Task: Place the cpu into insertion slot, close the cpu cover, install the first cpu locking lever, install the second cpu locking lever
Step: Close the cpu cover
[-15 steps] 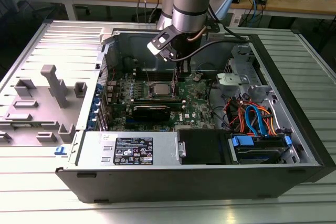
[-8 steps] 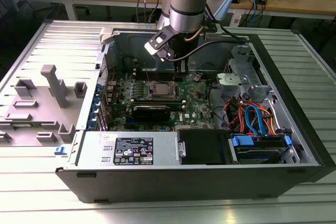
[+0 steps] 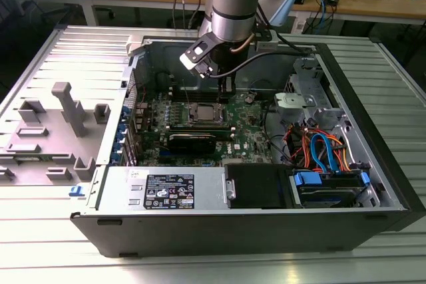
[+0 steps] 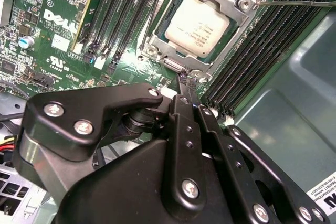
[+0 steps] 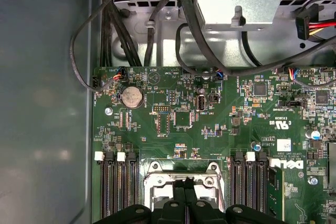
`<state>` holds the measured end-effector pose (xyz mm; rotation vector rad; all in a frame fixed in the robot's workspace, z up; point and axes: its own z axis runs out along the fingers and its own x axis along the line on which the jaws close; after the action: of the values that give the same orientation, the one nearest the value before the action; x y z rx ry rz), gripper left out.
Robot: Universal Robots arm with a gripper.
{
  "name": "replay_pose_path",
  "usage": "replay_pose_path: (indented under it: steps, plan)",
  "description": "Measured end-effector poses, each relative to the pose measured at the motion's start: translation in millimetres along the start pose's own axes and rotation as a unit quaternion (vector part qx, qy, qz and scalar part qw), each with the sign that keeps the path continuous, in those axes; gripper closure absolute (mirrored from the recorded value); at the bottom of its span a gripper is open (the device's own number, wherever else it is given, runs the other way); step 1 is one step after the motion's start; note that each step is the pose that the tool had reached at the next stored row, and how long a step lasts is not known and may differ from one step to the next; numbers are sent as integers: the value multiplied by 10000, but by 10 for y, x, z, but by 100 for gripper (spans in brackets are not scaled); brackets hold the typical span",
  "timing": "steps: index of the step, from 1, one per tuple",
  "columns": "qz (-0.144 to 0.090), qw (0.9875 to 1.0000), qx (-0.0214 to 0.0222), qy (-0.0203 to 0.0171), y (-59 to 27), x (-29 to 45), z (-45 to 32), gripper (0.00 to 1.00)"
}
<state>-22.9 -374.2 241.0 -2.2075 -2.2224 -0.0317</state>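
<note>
The cpu (image 4: 198,19), a square chip with a silvery top, lies in the insertion slot (image 3: 205,112) on the green motherboard. The cpu cover (image 4: 234,11), a silvery frame, lies flat around the chip. A thin metal lever (image 4: 294,2) sticks out from one corner of the socket. In both wrist views my gripper (image 4: 182,77) is shut, its black fingers (image 5: 177,195) pressed together with nothing seen between them. The tips hover at the edge of the socket frame (image 5: 157,182). In the exterior view the gripper (image 3: 226,86) hangs just behind the socket.
Long black memory slots (image 4: 262,40) flank the socket on both sides. The open case (image 3: 373,184) holds a black drive (image 3: 256,184), coloured cables (image 3: 319,147) and a labelled metal box (image 3: 166,189). A grey fixture (image 3: 63,108) stands on the exterior view's left.
</note>
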Motion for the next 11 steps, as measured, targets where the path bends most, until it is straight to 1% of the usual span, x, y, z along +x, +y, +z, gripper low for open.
replay_pose_path:
  steps: [3,11]
  plan:
    - [1,10000,0,0,-5,0,0,89]
    - [0,10000,0,0,-56,0,2,89]
